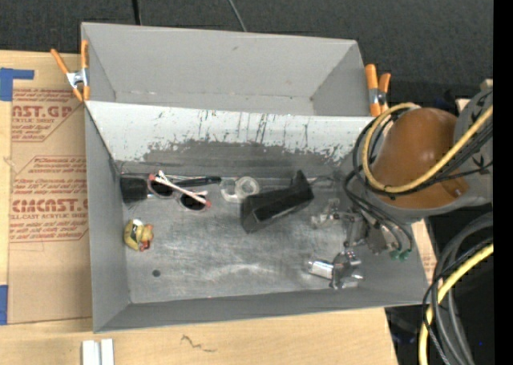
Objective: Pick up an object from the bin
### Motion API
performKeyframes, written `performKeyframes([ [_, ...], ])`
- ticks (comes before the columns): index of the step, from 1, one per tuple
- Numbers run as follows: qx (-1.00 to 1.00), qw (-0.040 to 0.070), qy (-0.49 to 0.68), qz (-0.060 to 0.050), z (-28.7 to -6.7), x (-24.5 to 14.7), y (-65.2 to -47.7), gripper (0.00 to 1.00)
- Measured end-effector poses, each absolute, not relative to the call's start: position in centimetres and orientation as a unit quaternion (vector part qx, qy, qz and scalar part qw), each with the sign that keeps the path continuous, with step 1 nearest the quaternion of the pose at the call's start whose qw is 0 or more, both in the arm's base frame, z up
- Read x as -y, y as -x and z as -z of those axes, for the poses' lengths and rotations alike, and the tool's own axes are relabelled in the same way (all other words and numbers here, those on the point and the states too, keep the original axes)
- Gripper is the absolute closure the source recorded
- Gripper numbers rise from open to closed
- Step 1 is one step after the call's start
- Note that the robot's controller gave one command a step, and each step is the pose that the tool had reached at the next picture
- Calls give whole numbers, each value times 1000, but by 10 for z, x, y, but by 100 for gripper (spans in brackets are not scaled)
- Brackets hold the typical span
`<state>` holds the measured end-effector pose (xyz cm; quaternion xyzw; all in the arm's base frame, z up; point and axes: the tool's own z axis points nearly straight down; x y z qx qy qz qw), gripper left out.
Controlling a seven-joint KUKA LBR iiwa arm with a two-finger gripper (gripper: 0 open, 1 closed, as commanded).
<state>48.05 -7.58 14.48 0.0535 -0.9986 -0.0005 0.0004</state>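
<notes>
One gripper point(346, 269) low in bin point(216, 66) right corner; just beside small silvery piece point(320, 269); opening unreadable

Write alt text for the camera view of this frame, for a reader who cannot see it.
The arm's pincer hangs low over the near right corner of the grey bin. Toward the far wall lie a black wedge-shaped tool, pink-rimmed sunglasses, a clear plastic piece and a small black block; a small yellow toy lies alone at the left.
</notes>
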Motion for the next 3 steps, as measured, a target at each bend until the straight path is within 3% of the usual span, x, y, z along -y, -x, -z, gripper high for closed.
performKeyframes([
  [3, 998, -1, -65, 0, -142, 77, -482, 0],
])
